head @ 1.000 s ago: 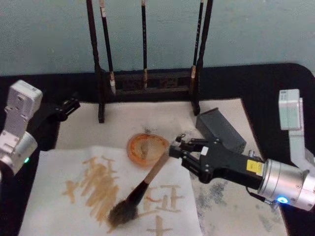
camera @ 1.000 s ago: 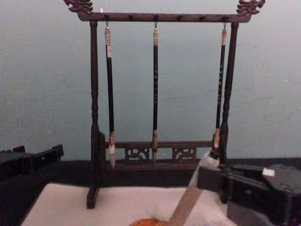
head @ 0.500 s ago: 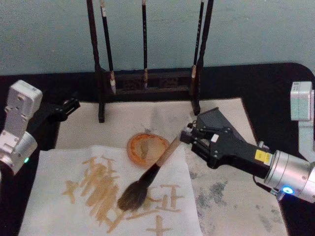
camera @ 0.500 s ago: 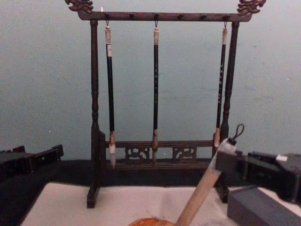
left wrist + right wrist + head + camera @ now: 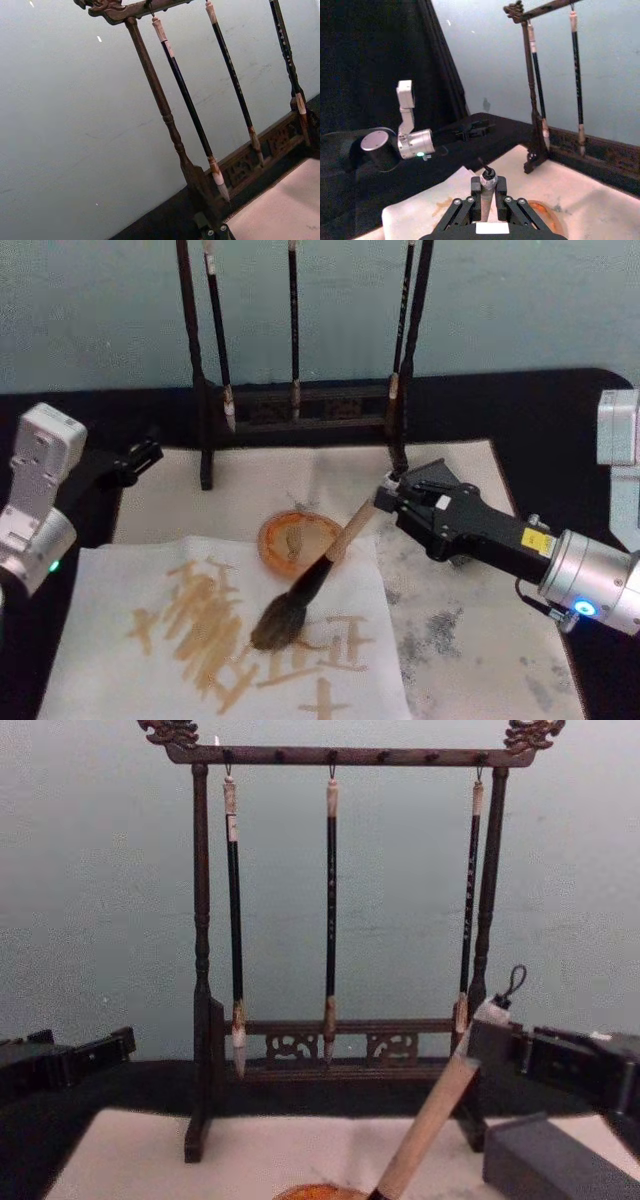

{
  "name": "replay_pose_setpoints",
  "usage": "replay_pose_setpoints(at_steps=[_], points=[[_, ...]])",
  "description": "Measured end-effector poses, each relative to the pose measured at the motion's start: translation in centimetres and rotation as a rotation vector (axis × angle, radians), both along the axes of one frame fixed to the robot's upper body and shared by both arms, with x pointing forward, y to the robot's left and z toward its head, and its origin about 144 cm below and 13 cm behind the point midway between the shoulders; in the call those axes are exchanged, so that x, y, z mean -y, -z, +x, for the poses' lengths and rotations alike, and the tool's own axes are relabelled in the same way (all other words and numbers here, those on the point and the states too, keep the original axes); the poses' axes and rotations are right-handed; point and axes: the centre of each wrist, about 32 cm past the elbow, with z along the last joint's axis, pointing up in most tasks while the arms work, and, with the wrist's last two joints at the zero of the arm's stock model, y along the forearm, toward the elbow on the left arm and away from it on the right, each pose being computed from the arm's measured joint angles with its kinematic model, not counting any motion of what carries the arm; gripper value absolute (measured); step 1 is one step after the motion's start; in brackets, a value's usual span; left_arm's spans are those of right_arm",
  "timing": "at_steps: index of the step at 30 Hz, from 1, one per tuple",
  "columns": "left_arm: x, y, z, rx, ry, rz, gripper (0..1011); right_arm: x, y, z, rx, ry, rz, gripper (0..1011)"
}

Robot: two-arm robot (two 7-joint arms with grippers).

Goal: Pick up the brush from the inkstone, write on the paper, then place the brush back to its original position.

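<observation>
the brush (image 5: 305, 590) slanted over the paper (image 5: 110, 590), its bushy head low at 7 o'clock among the tan strokes, though whether the bristles touched the sheet could not be told. its pale handle rose toward 1 o'clock past the 4 o'clock rim of the orange inkstone (image 5: 290, 540). the right gripper (image 5: 383, 498), reaching in from 4 o'clock, was clamped on the handle's top end, near the dark rack (image 5: 300, 405) at 12 o'clock, while the left gripper (image 5: 135, 455) sat parked at 9 o'clock over the black worktop (image 5: 560, 410).
</observation>
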Motion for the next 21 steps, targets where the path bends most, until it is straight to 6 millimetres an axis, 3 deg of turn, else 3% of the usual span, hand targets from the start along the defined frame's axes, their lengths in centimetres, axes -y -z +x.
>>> replay_pose_setpoints(at_steps=[9,21], points=[[0.0,0.0,0.0,0.0,0.0,0.0,1002,0.2,0.2,1.0,-0.02,0.021,0.006,170],[0.0,0.0,0.0,0.0,0.0,0.0,1002,0.0,-1.1,2.3,-0.017,0.001,0.073,170]])
